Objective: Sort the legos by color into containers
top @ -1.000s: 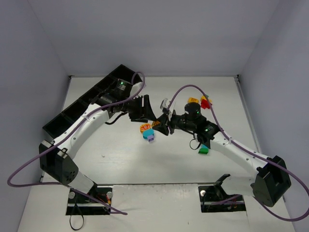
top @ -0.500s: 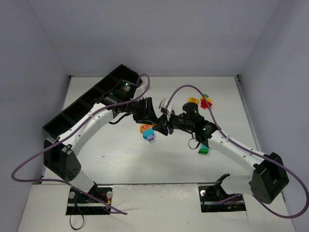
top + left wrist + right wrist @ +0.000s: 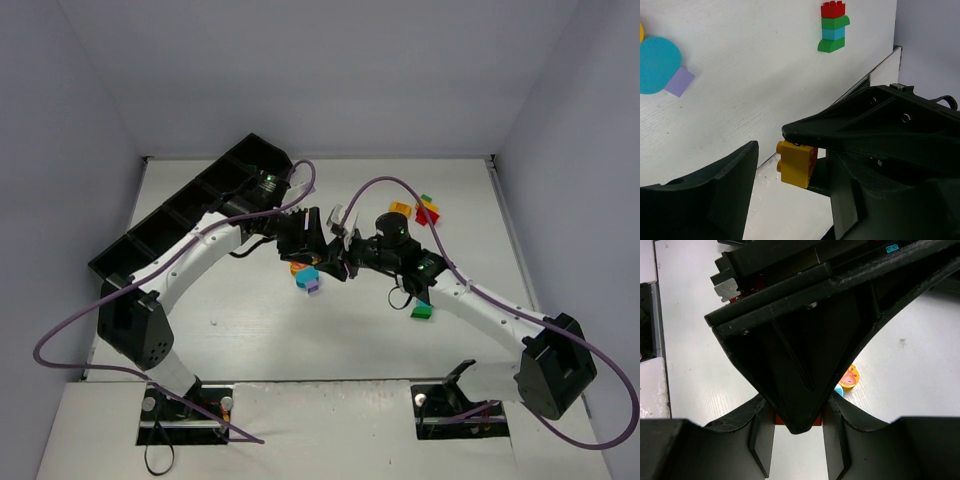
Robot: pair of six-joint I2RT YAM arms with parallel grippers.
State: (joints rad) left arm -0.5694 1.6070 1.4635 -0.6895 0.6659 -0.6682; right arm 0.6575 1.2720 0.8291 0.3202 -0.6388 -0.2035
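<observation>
My right gripper [image 3: 343, 262] is shut on a small yellow brick with a red part behind it [image 3: 796, 164], held above the table at its middle. My left gripper [image 3: 312, 238] is open, with its jaws on either side of that brick, not touching it. In the right wrist view only red slivers of the brick [image 3: 779, 419] show behind the left finger. Below lie an orange disc [image 3: 298, 265], a teal piece [image 3: 307, 275] and a lilac brick [image 3: 313, 287]. The black tray [image 3: 190, 205] of containers runs along the left edge.
Orange [image 3: 400, 208], red [image 3: 426, 213] and green [image 3: 426, 199] bricks lie at the back right. A green and teal stack [image 3: 422, 311] lies by the right forearm. A red-topped stack [image 3: 833, 27] shows in the left wrist view. Purple cables arc over both arms.
My left gripper has moved right and closed in on the right gripper, so its jaws now straddle the held brick. The right gripper has barely moved.
</observation>
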